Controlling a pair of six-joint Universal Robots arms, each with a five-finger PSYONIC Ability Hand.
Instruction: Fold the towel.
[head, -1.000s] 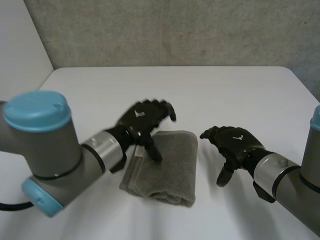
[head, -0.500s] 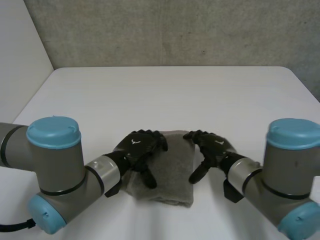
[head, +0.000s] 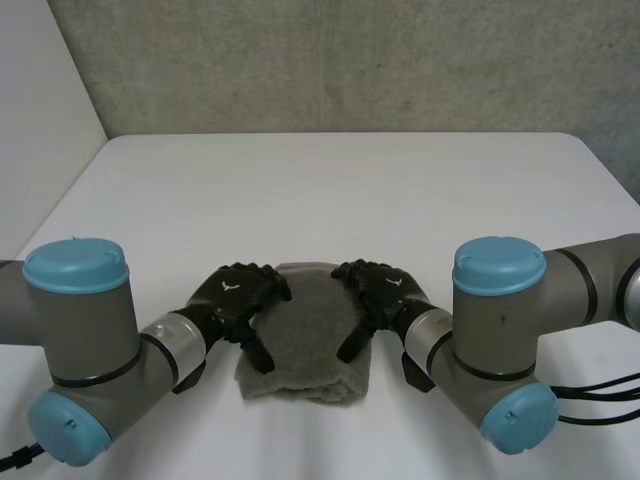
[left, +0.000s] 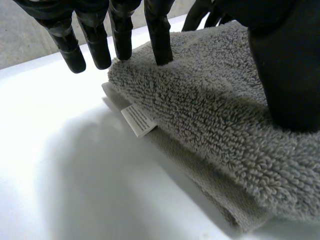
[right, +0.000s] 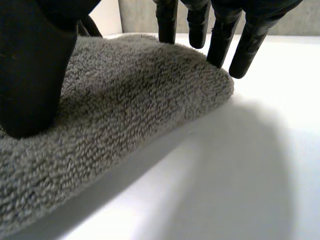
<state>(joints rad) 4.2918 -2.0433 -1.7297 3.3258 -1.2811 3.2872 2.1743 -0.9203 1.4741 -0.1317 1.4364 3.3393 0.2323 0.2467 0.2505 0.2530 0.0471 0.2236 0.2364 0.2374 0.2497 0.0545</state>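
A grey towel (head: 303, 340) lies folded into a thick pad near the front of the white table (head: 340, 200). My left hand (head: 238, 296) rests on its left edge, open, with straight fingers (left: 159, 35) touching the far left corner and the thumb pressing on the top. My right hand (head: 378, 292) rests on the right edge, open as well, fingers (right: 220, 42) at the far right corner and thumb on the top. In the left wrist view a white label (left: 139, 120) sticks out between the towel's (left: 220, 115) layers. The right wrist view has the towel's (right: 125, 110) rounded folded edge under the palm.
Both forearms reach in from the front at either side of the towel. A grey wall (head: 340, 60) stands behind the table's far edge.
Both hands have come down and shifted to the left. The right hand, apart from the towel a second ago, now rests on it.
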